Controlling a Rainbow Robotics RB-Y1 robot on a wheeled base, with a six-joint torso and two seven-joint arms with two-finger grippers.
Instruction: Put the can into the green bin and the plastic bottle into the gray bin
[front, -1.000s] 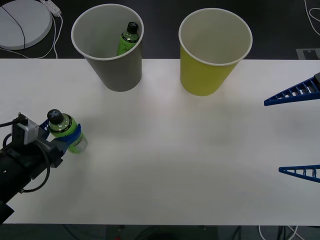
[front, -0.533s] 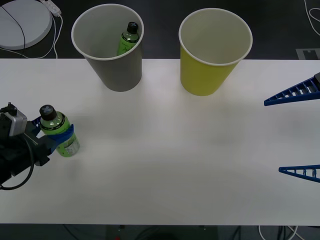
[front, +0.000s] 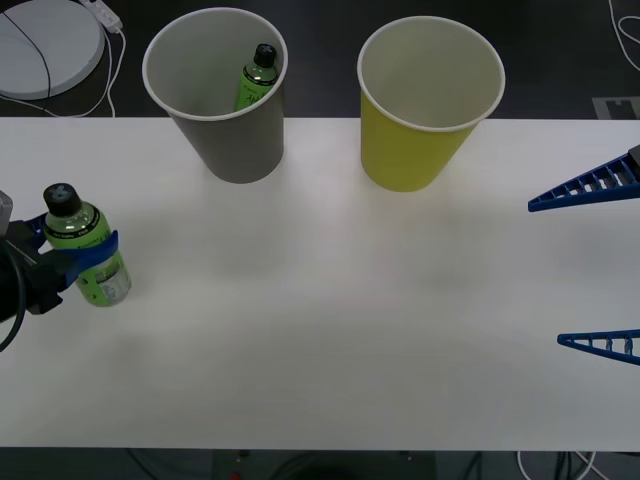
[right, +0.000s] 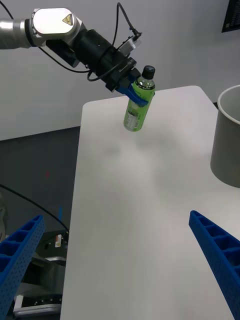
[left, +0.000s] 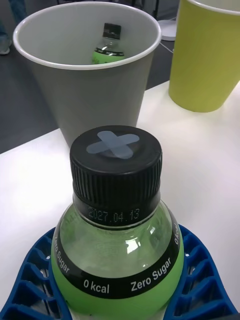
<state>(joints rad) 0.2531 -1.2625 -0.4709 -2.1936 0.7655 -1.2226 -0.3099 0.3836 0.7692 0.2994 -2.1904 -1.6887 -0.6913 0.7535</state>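
Observation:
My left gripper (front: 68, 247) is shut on a plastic bottle (front: 87, 255) of green drink with a black cap, held upright above the table's far left edge. From the right wrist, that bottle (right: 138, 106) hangs clear of the tabletop. The gray bin (front: 225, 120) stands at the back left, beyond the held bottle (left: 117, 250), and the green bin (front: 420, 130) at the back right. At the table's right edge my right gripper (front: 545, 274) waits open, with nothing between its fingers. The can is out of view.
Another green bottle (front: 257, 75) leans inside the gray bin (left: 85, 90). A round white device (front: 45, 40) with a cable lies on the floor behind the white table (front: 320, 330). The green bin (left: 210, 60) stands beside the gray one.
My left gripper has carried the bottle to the left and upward, away from the table's middle. The right arm and both bins have stayed still.

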